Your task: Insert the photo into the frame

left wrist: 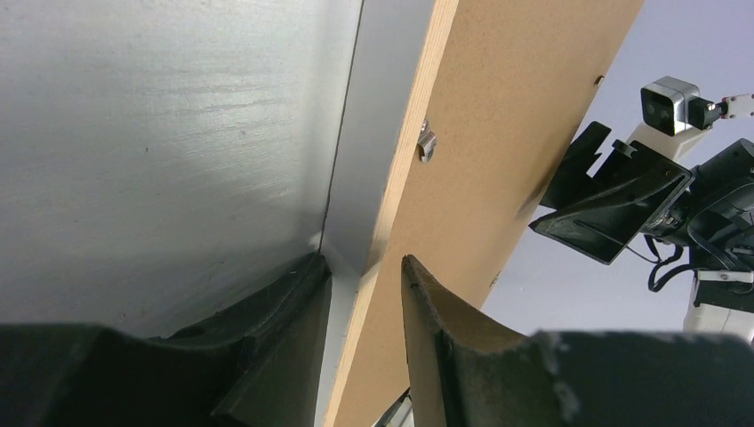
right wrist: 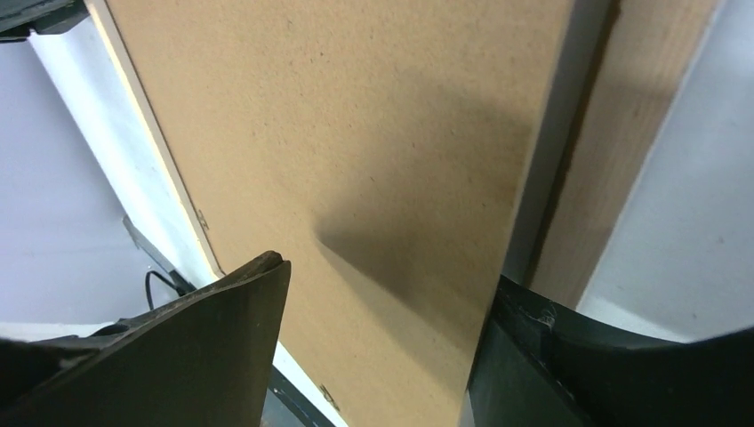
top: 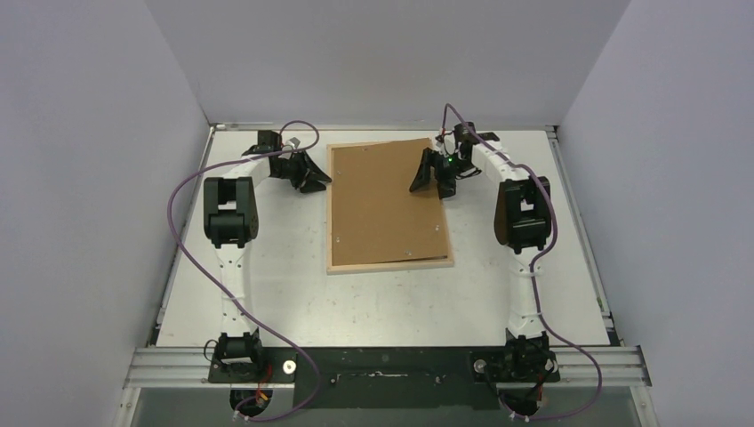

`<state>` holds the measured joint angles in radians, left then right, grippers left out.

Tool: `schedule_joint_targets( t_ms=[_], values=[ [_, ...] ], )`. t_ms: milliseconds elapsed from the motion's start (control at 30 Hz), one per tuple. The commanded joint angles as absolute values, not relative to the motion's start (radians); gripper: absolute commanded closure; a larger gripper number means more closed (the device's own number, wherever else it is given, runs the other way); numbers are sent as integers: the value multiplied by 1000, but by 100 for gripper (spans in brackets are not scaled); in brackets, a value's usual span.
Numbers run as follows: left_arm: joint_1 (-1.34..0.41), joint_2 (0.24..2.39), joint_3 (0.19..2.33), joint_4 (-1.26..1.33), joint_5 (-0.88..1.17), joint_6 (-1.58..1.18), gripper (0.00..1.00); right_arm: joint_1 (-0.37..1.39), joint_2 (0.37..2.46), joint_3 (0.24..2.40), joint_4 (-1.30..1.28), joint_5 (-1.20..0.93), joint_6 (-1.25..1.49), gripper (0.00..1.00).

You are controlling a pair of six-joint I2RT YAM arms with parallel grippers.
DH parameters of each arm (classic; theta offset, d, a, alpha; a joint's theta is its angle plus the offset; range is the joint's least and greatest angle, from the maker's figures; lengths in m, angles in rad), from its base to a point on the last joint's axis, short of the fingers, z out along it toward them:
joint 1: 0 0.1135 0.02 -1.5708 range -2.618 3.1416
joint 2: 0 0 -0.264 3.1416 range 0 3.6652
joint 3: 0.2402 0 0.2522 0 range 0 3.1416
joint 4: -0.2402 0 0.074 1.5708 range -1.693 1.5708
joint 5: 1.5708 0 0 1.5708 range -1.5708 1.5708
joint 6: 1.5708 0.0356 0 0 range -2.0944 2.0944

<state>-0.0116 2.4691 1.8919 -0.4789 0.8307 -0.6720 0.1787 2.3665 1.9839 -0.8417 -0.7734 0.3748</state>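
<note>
The frame (top: 389, 264) is lying face-down on the counter (top: 373, 307), its pale wood back showing. The brown backing board (top: 378, 205) is resting on top of it, slightly skewed, so its far right corner is overhanging the rail instead of sitting in the recess.

The left end effector (top: 318, 178) is partly closed around the frame's far left rail. In its wrist view the wood rail is running straight up between the fingers, with bare counter to the outer side and board to the inner side. A small metal tab (left wrist: 427, 142) is sitting just ahead of the fingertips on the rail. This arm looks placed to steady the frame against sliding.

The right end effector (top: 431, 185) is released. Its fingers are spread wide over the board's far right part, with the board's edge passing just inside one finger and the frame's wood beyond it. That stance suggests it is nudging or preparing to lift the board.

The photo is showing in none of the views. It may be lying beneath the board, under both end effectors, but I cannot tell.
</note>
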Motion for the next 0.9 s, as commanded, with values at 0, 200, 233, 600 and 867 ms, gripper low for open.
schedule_joint_targets(
  t_ms=[0, 200, 233, 600, 867],
  values=[
    [-26, 2511, 1906, -512, 782, -637, 66, 196, 2320, 2069, -941, -689, 338, 33],
    [-25, 2509, 1908, -512, 782, -641, 66, 199, 2294, 2083, -971, -619, 342, 33],
    [-25, 2509, 1910, -511, 782, -643, 66, 200, 2290, 2084, -979, -600, 341, 33],
    [-20, 2501, 1906, -516, 778, -638, 64, 194, 2155, 2040, -929, -347, 363, 32],
    [-12, 2495, 1917, -541, 768, -616, 56, 172, 2121, 1963, -868, -267, 412, 32]
  ],
)
